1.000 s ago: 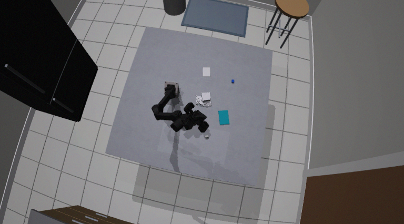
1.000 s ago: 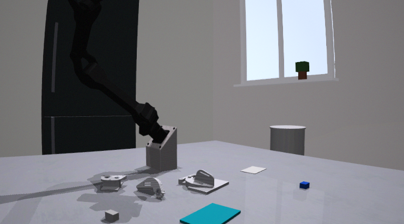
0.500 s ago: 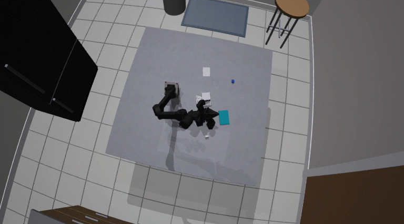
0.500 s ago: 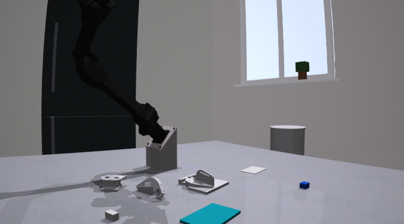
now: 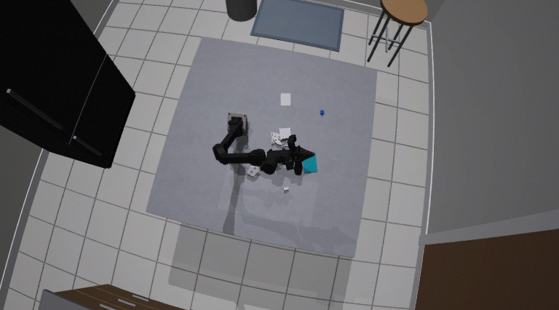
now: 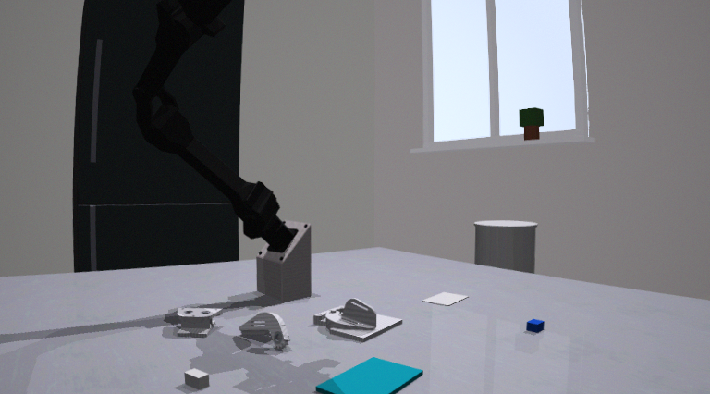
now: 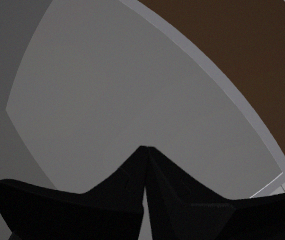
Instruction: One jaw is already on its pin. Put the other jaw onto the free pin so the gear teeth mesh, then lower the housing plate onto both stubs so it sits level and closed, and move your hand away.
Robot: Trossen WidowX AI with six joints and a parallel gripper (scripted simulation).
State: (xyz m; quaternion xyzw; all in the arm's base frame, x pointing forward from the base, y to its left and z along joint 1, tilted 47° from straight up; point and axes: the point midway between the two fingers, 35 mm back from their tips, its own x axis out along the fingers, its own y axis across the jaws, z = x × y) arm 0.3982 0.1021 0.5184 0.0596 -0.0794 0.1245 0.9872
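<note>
My gripper [image 7: 145, 153] [image 5: 313, 154] is shut and empty, its fingertips together, high above the table; it is out of frame in the exterior view. The pale square base [image 6: 385, 324] [image 5: 284, 132] lies flat, with a grey jaw [image 6: 359, 313] at its near-left part; the pin fit is too small to tell. The other grey jaw [image 6: 265, 327] lies apart on the table, left of the base in the exterior view, mostly hidden by the arm in the top view. The housing part with two round holes [image 6: 195, 320] [image 5: 253, 171] stands farther left, off the base.
A teal plate [image 6: 373, 375] [image 5: 310, 164] lies near the front. A small pale block [image 6: 196, 378] [image 5: 286, 189], a blue cube [image 6: 534, 326] [image 5: 322, 112] and a thin white square [image 6: 445, 298] [image 5: 284, 99] lie around the parts. The arm stretches over the parts.
</note>
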